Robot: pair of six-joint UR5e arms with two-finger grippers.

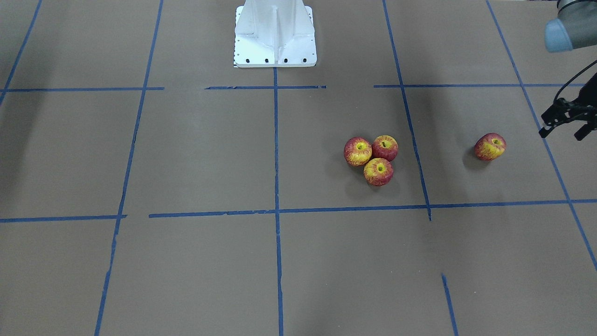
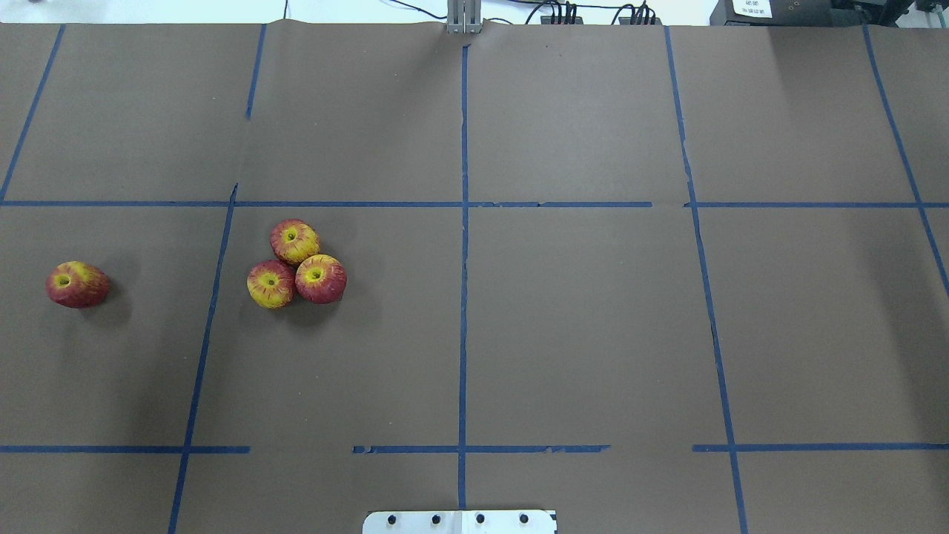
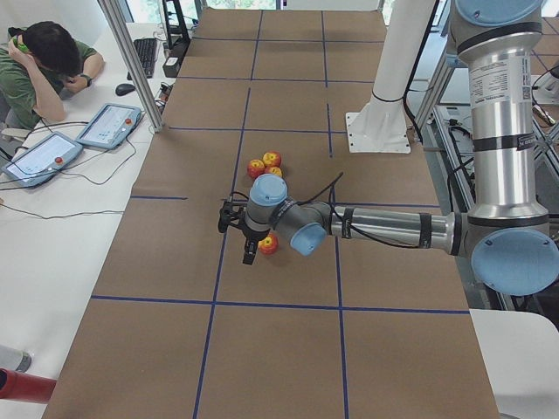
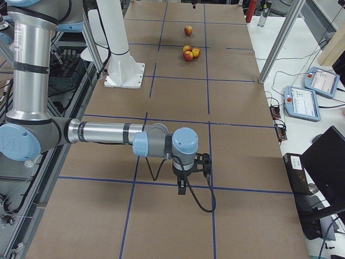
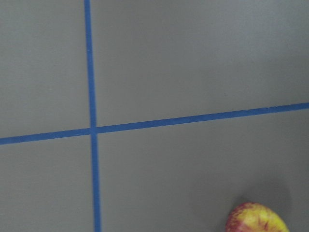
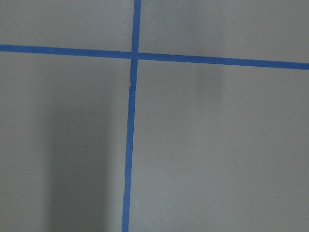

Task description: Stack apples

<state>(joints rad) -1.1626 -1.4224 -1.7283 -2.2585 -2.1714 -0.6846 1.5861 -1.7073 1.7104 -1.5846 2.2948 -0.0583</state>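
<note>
The lone apple (image 1: 490, 146) lies near the spread, empty left claw (image 1: 562, 134), its dimple tilted toward it. The right claw (image 4: 193, 175) is spread and empty too.

You are looking at four apples (image 2: 320, 279): three are sitting together in a touching cluster (image 2: 295, 241), and one lone apple (image 2: 77, 284) is lying well apart at the cluster's 9 o'clock, seen from overhead. One left arm (image 3: 384, 229) and one right arm (image 4: 108, 132) are showing, and one operator (image 3: 44, 70) is sitting beside two tablets (image 3: 109, 125).
</note>
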